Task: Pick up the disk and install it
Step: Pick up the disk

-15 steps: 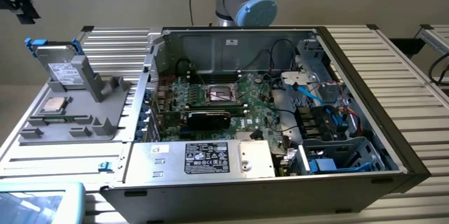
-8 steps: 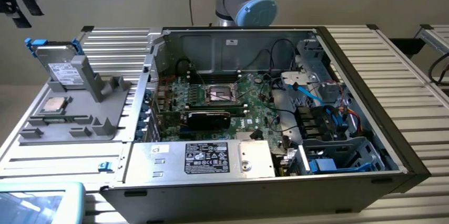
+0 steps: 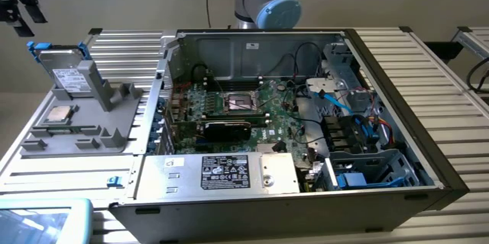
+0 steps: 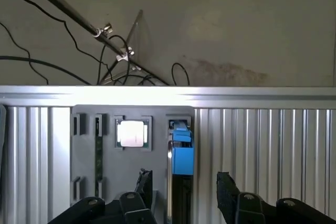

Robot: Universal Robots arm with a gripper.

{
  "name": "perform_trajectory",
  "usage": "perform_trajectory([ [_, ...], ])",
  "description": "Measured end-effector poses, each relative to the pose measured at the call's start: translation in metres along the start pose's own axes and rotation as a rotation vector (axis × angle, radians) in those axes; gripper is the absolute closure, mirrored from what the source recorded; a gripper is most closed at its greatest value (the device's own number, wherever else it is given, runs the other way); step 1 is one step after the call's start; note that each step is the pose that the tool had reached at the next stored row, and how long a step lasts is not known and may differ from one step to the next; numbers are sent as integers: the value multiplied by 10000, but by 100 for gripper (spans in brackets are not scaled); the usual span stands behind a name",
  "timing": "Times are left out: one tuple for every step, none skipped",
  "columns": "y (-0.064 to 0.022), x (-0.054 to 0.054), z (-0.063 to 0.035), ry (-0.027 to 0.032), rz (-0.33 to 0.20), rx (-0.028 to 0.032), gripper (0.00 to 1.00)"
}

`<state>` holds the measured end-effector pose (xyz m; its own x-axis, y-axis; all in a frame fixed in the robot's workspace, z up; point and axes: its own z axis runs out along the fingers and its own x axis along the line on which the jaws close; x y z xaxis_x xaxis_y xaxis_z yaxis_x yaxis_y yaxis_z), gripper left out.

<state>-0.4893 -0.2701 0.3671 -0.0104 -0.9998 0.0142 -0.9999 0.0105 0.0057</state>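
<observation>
Silver-grey with blue rails, the disk [image 3: 66, 71] was stood on edge in the grey holder [image 3: 114, 119] beside the computer case [image 3: 252, 219], the gripper [image 4: 185, 188] spread wide and empty over it, and a tipping or jamming by an off-centre closing was feared.

Claw [image 4: 184, 176] body cut off by the wrist view's edge; disk [image 4: 182, 156] edge-on there, label face hidden.

One disk [image 3: 67, 71], one processor chip [image 3: 59, 115], one grey holder [image 3: 91, 120], one open computer case [image 3: 229, 55].
</observation>
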Motion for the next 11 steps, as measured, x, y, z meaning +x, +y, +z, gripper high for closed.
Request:
perform_trajectory([
  [1,0,17,1,5,-4,40],
  [1,0,35,1,15,-6,40],
  [1,-1,53,1,27,-9,40],
  [1,-1,71,0,36,-15,40],
  [2,-1,90,1,46,-25,40],
  [2,0,106,1,54,-34,40],
  [1,1,123,1,61,-39,40],
  [1,2,142,1,69,-43,40],
  [1,2,159,0,77,-46,40],
  [1,2,177,0,84,-50,40],
  [1,3,196,1,91,-55,40],
])
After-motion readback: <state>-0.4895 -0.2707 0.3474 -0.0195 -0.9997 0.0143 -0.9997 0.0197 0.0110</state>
